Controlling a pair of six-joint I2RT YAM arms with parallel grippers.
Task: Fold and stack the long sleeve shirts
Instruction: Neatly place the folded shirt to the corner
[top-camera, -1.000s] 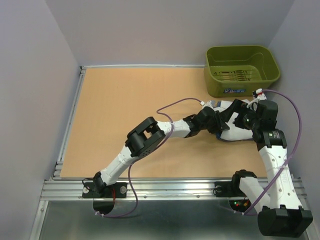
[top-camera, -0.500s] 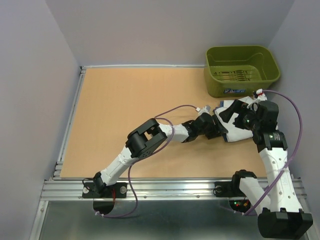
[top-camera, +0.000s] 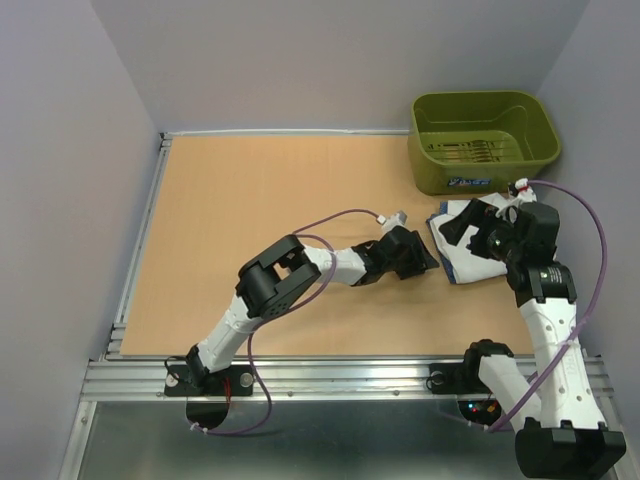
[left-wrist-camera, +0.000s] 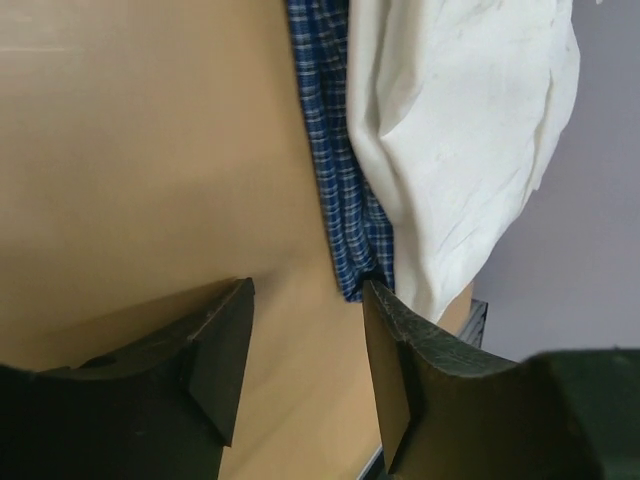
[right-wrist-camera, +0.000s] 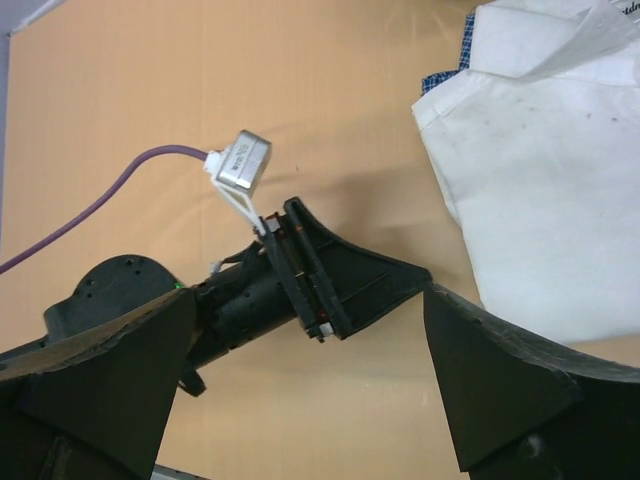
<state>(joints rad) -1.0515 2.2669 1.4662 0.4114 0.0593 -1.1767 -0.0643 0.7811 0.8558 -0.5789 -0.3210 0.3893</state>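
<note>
- The worktop (top-camera: 250, 220) is a bare tan board, boxed in by plain grey walls (top-camera: 300, 60) on three sides, with a metal rail (top-camera: 330, 378) along the near edge where both arms are bolted.
- An olive-green bin (top-camera: 480, 180) sits in the far right corner.
- Just in front of the bin, at the right side of the worktop, the white shirt (left-wrist-camera: 460, 130) lies folded on top of the blue checked shirt (left-wrist-camera: 335, 170). A strip of the blue one shows along the white one's left edge.
- The left arm reaches low across the board towards the pile, elbow bent, a purple cable (top-camera: 340, 215) looping over it.
- The left hand (left-wrist-camera: 305, 340) stops just short of the blue edge, its fingers apart with only bare board between them.
- The right arm rises from its base and bends over the shirts. The right hand (right-wrist-camera: 300, 380) hovers above the pile, spread wide and holding nothing.
</note>
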